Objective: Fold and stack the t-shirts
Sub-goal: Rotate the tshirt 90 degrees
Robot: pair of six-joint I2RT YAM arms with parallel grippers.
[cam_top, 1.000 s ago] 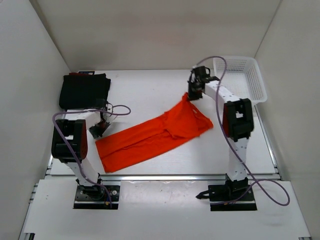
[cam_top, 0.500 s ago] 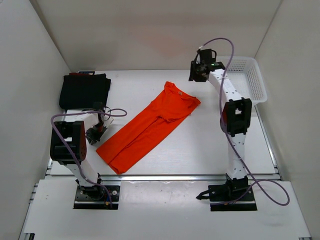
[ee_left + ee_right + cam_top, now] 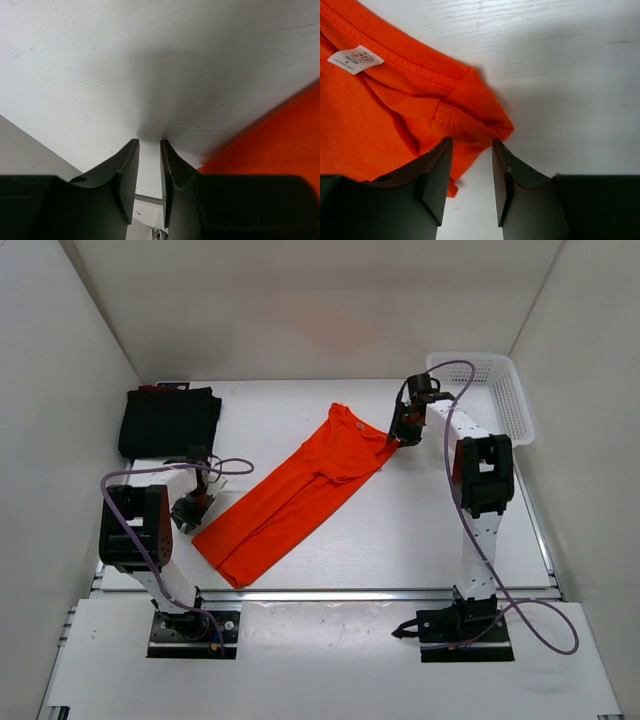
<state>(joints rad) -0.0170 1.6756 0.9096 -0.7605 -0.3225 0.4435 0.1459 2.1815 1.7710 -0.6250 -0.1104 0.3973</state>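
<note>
The orange t-shirt point(image 3: 300, 490) lies flat on the counter point(image 3: 420, 530). The left hand point(image 3: 188, 512), released, sits beside its near end; the right hand point(image 3: 404, 432) (also released) straddles its collar-side corner.

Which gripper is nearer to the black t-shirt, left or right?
Left. The left gripper lies just nearer the bases than the black t-shirt; the right gripper is far to the right, by the orange t-shirt's collar.
</note>
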